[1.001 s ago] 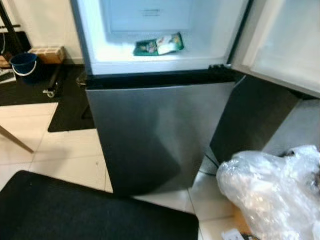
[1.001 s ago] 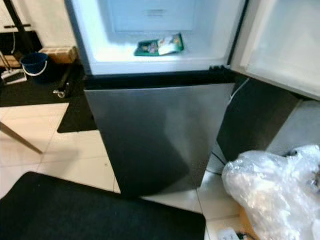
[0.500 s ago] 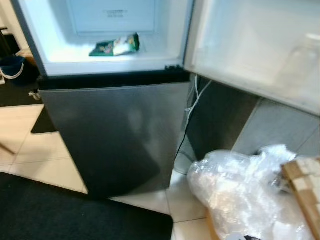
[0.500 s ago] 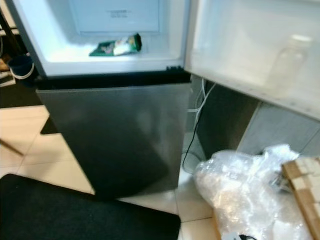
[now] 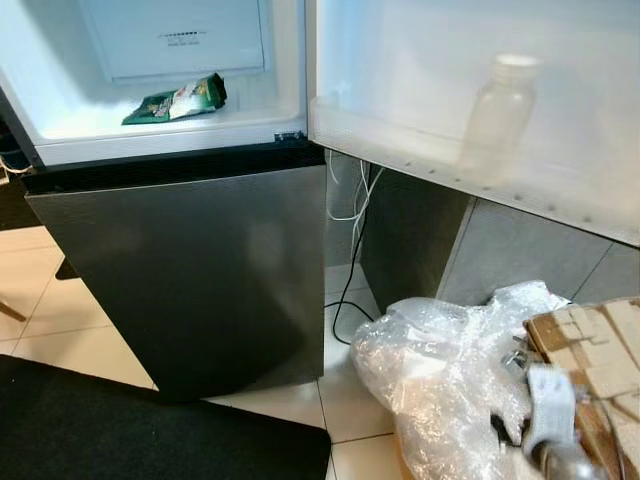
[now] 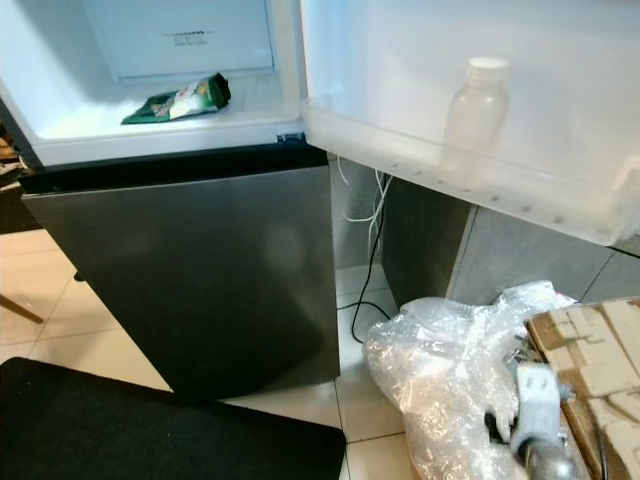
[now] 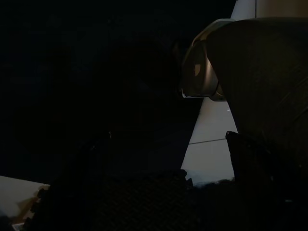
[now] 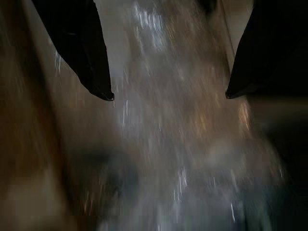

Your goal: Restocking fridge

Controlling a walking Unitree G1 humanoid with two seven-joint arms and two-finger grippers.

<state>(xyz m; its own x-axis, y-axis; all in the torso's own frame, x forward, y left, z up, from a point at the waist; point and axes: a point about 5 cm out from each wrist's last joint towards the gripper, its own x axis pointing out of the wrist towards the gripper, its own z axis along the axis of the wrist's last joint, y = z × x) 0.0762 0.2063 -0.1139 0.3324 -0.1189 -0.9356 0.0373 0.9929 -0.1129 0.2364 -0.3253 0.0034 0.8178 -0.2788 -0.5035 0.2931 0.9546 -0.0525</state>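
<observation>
The fridge's upper compartment stands open and lit, and a green packet lies on its floor. The open upper door swings out to the right, and its shelf holds a clear plastic bottle. The steel lower door is closed. My right arm reaches in at the bottom right over a crumpled clear plastic bag. My right gripper is open, with blurred plastic between its fingers. My left gripper hangs open in the dark above the floor and mat.
A cardboard box sits beside the bag at the right edge. Cables hang in the gap between the fridge and a dark cabinet. A black mat covers the near floor.
The camera has swung right: the fridge slid left in view, and the door's bottle and the cardboard box came into sight. My right arm has risen into view over the plastic bag.
</observation>
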